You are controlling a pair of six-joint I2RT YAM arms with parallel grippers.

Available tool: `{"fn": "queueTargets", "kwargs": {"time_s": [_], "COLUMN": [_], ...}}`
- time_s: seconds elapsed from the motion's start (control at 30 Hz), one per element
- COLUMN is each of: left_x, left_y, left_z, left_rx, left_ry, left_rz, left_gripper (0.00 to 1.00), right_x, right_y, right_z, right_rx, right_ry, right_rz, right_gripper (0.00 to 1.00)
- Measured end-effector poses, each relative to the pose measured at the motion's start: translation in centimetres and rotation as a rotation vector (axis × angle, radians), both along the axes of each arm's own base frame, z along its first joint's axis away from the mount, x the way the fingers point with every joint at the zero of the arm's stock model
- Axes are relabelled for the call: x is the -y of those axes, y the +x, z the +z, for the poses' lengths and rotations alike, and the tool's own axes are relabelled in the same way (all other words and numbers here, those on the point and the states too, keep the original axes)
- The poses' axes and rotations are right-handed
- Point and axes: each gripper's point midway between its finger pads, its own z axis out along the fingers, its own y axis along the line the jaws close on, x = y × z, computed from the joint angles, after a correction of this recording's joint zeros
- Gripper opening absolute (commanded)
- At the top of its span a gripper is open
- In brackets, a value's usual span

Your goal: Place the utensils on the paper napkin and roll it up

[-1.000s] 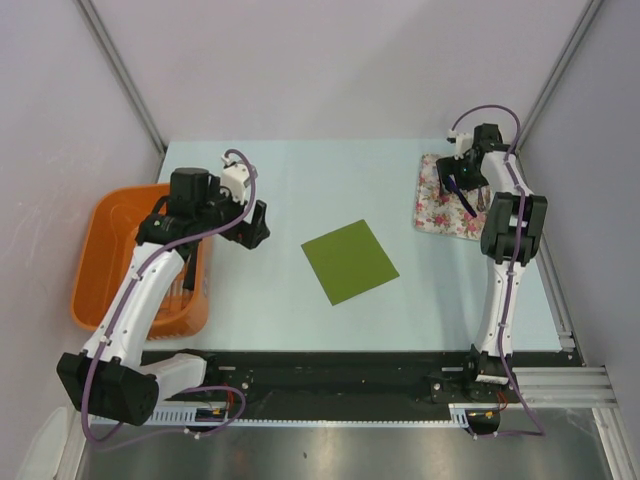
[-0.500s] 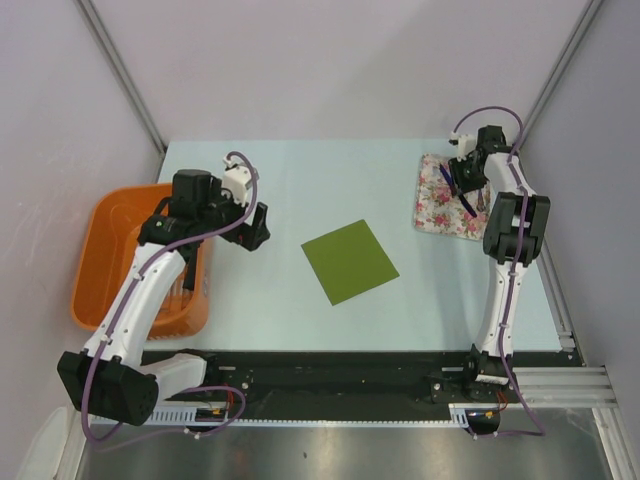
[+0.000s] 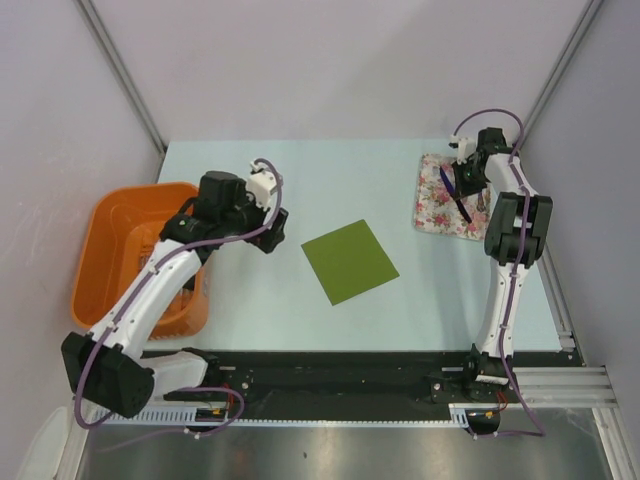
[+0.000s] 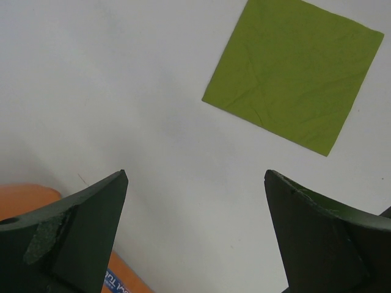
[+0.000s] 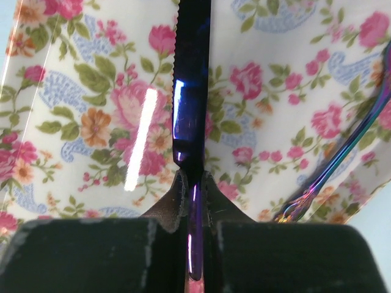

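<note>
Right gripper (image 5: 194, 180): I am pinching the purple knife (image 5: 190, 91) over the flowery pad (image 5: 79, 128).
Left gripper (image 4: 195, 177): I am holding it wide apart.

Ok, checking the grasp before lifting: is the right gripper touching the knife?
Touching. Right wrist view: the right gripper pinches the knife with no gap.

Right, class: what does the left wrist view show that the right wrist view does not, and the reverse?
Left wrist only: the green paper napkin lying flat, an orange basket corner, and the open left gripper. Right wrist only: the floral pad, the right gripper shut on a dark knife, a second utensil beside it. Shared: the pale table top and each gripper's own dark fingers at the bottom edge.
</note>
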Motion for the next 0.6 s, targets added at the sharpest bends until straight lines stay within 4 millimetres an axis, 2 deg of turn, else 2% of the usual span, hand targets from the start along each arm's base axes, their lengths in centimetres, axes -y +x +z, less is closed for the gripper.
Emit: {"fn": "queueTargets", "kwargs": {"time_s": [0.1, 0.37, 0.6], "left_x": [1.2, 4.0, 5.5], "left_y": [0.9, 5.0, 9.5], "left_z": [-1.4, -7.1, -10.5], "left_rx": [-0.013, -0.138, -0.163], "left_ry": [0.032, 0.096, 0.102], "left_rz": [-0.017, 0.007, 0.094], "left_gripper": [0.96, 0.93, 0.9], "right_x": [-0.2, -1.1, -1.4], "right_y": [-0.8, -2.6, -2.6], "right_z": [0.0, 0.4, 3.0], "right_rx": [-0.022, -0.069, -0.03], "right_ry": [0.015, 0.085, 0.104], "right_rz": [-0.016, -0.126, -0.209], "right_gripper": [0.0, 0.0, 0.0]}}
